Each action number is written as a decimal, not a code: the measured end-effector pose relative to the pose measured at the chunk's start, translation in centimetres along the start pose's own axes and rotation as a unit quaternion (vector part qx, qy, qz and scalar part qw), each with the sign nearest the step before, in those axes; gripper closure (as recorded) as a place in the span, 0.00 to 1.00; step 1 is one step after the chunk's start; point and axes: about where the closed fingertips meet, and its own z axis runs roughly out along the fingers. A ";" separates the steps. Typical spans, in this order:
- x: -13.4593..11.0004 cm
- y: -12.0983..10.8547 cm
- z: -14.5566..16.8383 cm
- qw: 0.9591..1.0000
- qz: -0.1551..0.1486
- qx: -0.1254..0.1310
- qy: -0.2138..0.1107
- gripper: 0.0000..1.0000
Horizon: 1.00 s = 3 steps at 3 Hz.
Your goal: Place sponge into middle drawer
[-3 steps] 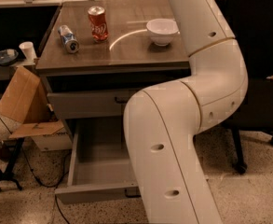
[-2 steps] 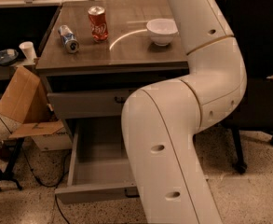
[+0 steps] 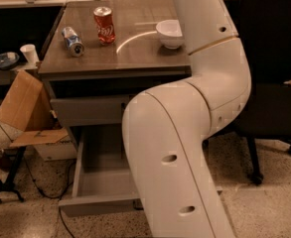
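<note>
Dim, warm light; gripper out of view.

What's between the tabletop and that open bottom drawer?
A dark gap, then the shut upper drawer, seen in the camera view. The gripper is out of sight.

On the cabinet top [image 3: 135, 53], a lying can [image 3: 72, 40] is left of the upright can [image 3: 104, 25], and the bowl [image 3: 170, 32] is at the right. Below the upper drawer [image 3: 88, 110], the middle drawer [image 3: 98, 182] is pulled out, its right part apparently behind the arm [image 3: 175, 148]. The gripper is out of view.
</note>
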 end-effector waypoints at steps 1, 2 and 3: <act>-2.9 6.8 2.1 0.993 -0.046 -0.101 -0.032 1.00; -5.1 13.1 3.6 0.977 -0.084 -0.188 -0.054 1.00; -6.3 17.9 5.0 0.959 -0.098 -0.257 -0.074 1.00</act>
